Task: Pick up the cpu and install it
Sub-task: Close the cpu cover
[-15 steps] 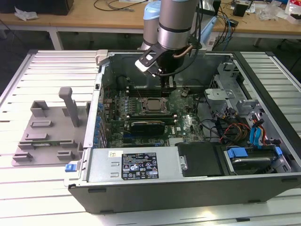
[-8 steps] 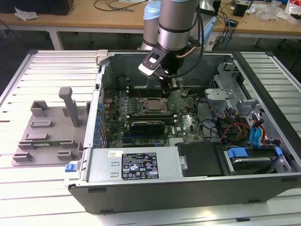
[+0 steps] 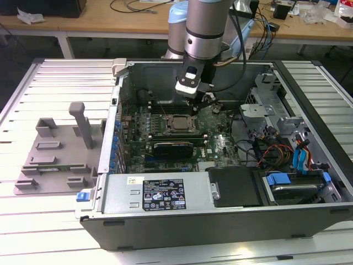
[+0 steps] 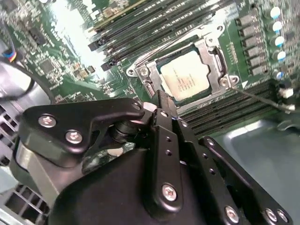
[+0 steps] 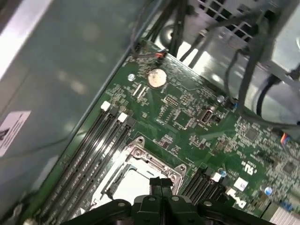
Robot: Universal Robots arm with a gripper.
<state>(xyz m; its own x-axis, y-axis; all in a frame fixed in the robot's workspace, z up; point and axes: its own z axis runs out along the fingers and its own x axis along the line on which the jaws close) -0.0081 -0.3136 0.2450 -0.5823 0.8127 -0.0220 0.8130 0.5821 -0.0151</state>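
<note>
The arm [image 3: 204, 27] is reaching down into the open computer case [image 3: 118, 72], which is lying on its side on a metal table [image 3: 33, 221] made of slats. The gripper [image 3: 205, 99] is hanging just above the green motherboard [image 3: 220, 146], a little toward the exterior view's right of the socket [image 4: 206, 44]. In both wrist views its black fingers [image 4: 161, 105] are pressing against each other, so the gripper [image 5: 161, 180] is closed and is not touching the chip. The cpu [image 3: 177, 122] is lying flat inside the metal frame of the socket, with its silver top facing up, and in the second wrist view the cpu [image 4: 187, 75] is sitting just beyond the fingertips. Long dark memory slots [image 4: 154, 23] are running along both sides of the socket. A round silver battery [image 5: 156, 78] is sitting farther away on the board. On the exterior view's left, a grey plastic tray [image 3: 52, 160] is standing beside the case.
</note>
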